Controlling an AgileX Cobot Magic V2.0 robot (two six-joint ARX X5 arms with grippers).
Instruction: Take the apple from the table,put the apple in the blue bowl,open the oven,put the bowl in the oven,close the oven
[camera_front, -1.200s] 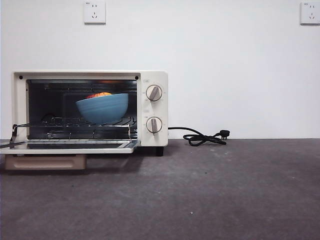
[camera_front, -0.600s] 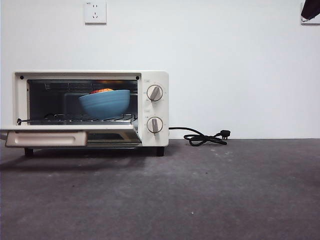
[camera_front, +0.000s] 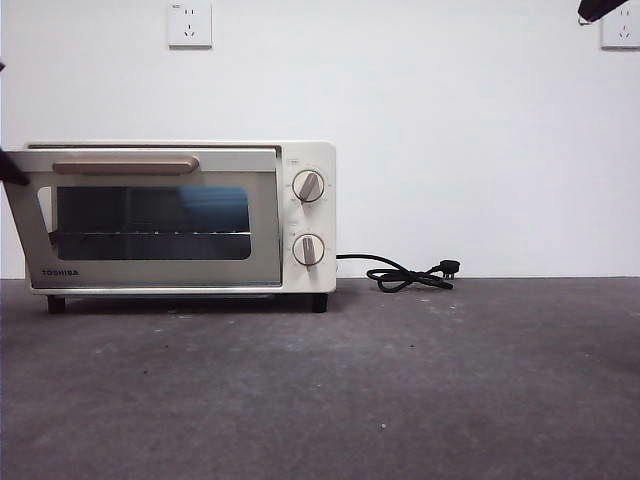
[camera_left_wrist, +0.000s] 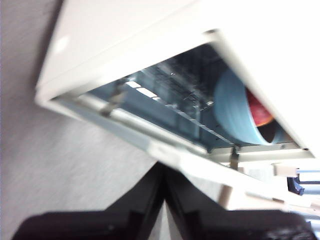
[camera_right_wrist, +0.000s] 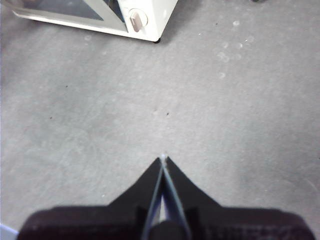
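Two end effectors concern you, and both show their jaws pressed together with nothing between them. Take the oven (camera_front: 180, 217) as your landmark: it stands on the surface (camera_front: 400, 380) against the white wall, and its door (camera_front: 150, 220) is almost up but not seated — in the front view the door leans slightly outward at its top, blurred, with the beige handle (camera_front: 125, 165) along its upper edge. Your left end effector (camera_left_wrist: 162, 167) sits just in front of that door's edge, clenched on nothing; from its wrist camera you look through the remaining gap into the oven's cavity. Inside, the blue bowl (camera_left_wrist: 235, 112) rests on the wire rack (camera_left_wrist: 185, 107), toward the knob side of the oven, and the apple (camera_left_wrist: 260, 111) lies in the bowl as a patch of red. Through the dark glass in the front view you get the bowl only as a blue smear. Your right end effector (camera_right_wrist: 163, 160) hangs well away from the oven over bare surface, also clenched and empty. Beside the oven's knob side, a black cord (camera_front: 405, 273) lies coiled on the surface.
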